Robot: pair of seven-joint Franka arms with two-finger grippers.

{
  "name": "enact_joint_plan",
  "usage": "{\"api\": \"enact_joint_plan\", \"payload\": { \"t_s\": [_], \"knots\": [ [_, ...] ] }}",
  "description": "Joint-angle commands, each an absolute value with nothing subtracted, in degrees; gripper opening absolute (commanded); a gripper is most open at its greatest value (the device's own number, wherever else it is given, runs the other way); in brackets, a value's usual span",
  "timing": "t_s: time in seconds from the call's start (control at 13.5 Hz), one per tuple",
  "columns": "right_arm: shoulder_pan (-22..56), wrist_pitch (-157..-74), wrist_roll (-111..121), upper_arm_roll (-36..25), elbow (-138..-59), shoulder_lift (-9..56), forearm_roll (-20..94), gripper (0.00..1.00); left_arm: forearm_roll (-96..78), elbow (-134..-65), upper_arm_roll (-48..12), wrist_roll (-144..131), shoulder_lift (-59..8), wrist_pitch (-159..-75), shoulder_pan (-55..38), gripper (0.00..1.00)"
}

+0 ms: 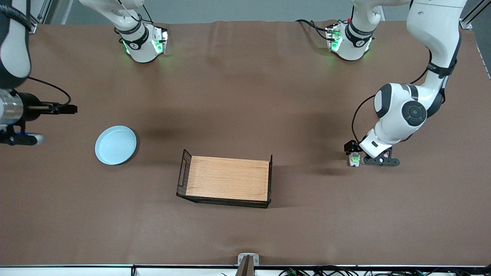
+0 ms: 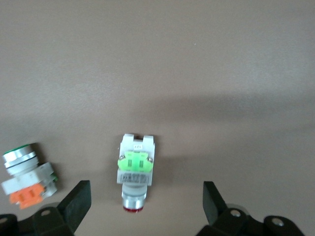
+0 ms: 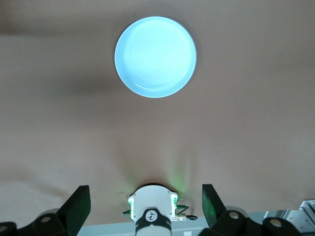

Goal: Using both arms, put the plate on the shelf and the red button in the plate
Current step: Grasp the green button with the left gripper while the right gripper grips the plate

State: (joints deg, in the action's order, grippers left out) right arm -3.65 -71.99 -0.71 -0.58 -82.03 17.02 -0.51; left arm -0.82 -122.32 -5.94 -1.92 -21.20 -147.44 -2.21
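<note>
Plate flat on the table toward the right arm's end, beside the wooden tray at centre; red button on its side on the cloth toward the left arm's end, second button with orange patch near it. Left gripper low over the red button, fingers apart, not touching. Right gripper high over the table's edge near the plate, jaws apart, empty.

Plate beside tray
</note>
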Motion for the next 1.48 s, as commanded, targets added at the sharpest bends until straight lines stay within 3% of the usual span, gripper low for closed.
{"api": "enact_joint_plan", "payload": {
  "t_s": [0.0,0.52,0.82,0.96,1.19,1.41],
  "knots": [
    [-7.8,-72.0,0.1,-0.5,-80.9,18.9,5.2,1.0,-0.4,-122.3,-6.2,-0.7,-23.5,-150.5,-1.7,1.0],
    [-8.3,-78.7,5.2,-0.4,-80.9,25.1,2.5,1.0,-0.4,-118.9,-5.8,0.4,-28.5,-151.0,-0.8,1.0],
    [-10.2,-87.6,21.0,-0.5,-81.1,30.7,2.4,1.0,0.4,-118.5,-5.8,0.4,-30.2,-151.0,-0.4,0.96],
    [-10.1,-88.8,23.4,-0.5,-81.1,33.4,1.8,1.0,0.4,-118.3,-5.8,-0.2,-30.6,-150.9,-0.4,0.8],
    [-9.5,-90.3,24.0,-0.4,-82.3,34.4,0.7,1.0,0.4,-118.4,-5.8,-0.8,-30.6,-150.5,-0.4,0.37],
    [-9.6,-91.7,24.6,-0.4,-85.2,34.6,1.1,1.0,0.4,-118.6,-5.8,-1.4,-30.0,-150.3,-0.5,0.05]
  ]
}}
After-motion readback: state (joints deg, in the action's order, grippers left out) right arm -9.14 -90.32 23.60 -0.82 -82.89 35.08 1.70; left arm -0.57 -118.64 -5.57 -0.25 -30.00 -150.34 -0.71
